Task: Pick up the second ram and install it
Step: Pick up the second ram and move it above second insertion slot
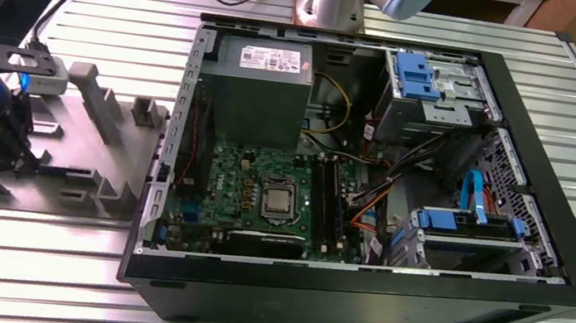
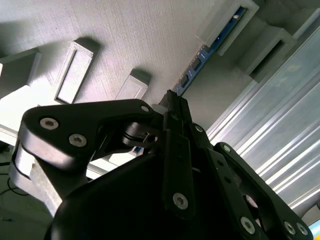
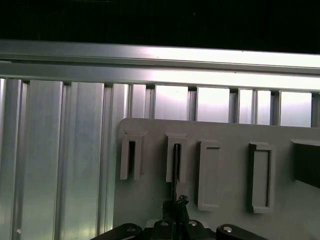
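The second ram point(image 2: 201, 56) is a thin dark-blue stick standing on edge in the slotted blocks of a grey fixture plate point(image 2: 140, 35). In the first wrist view I see the ram point(image 3: 176, 162) edge-on, running through one slotted block. My gripper point(image 2: 172, 100) is shut on the middle part of the stick, with both fingertips pressed together around it, and the same grip shows at the gripper point(image 3: 175, 202). In the exterior view the gripper point(image 1: 4, 162) is low over the fixture plate point(image 1: 73, 146), at the exterior view's left of the open computer case point(image 1: 361, 288).
The case lies open with its motherboard point(image 1: 261, 195), grey power-supply box point(image 1: 259, 82), blue-latched drive cages point(image 1: 427, 80) and loose cables. Grey fixture blocks point(image 1: 106, 104) rise from the plate. Everything rests on a ribbed aluminium table point(image 1: 116, 22).
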You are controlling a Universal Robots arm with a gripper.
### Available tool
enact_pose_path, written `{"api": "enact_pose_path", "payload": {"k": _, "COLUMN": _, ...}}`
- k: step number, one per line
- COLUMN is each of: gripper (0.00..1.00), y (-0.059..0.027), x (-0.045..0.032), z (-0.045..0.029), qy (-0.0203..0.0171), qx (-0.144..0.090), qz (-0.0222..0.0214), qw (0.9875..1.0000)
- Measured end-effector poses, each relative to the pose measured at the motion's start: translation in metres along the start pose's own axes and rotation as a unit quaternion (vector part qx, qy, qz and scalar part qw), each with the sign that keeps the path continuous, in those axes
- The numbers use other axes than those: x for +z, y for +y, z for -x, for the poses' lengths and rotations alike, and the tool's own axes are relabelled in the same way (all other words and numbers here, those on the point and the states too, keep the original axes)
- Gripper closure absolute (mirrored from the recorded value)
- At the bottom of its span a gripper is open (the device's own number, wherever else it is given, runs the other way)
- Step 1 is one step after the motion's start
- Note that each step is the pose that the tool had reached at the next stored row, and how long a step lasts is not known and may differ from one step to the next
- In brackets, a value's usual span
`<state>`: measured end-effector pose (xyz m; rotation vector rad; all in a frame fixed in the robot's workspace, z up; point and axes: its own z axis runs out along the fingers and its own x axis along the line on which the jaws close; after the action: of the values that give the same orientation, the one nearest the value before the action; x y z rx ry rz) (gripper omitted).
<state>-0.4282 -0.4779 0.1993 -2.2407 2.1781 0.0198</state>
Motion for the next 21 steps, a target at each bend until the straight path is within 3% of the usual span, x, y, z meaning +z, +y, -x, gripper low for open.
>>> {"api": "enact_pose_path", "payload": {"k": 21, "gripper": 0.88, "y": 0.0000, "x": 0.0002, "z": 0.0000, "qy": 0.0000, "qx": 0.008, "qz": -0.0002, "qw": 1.0000}}
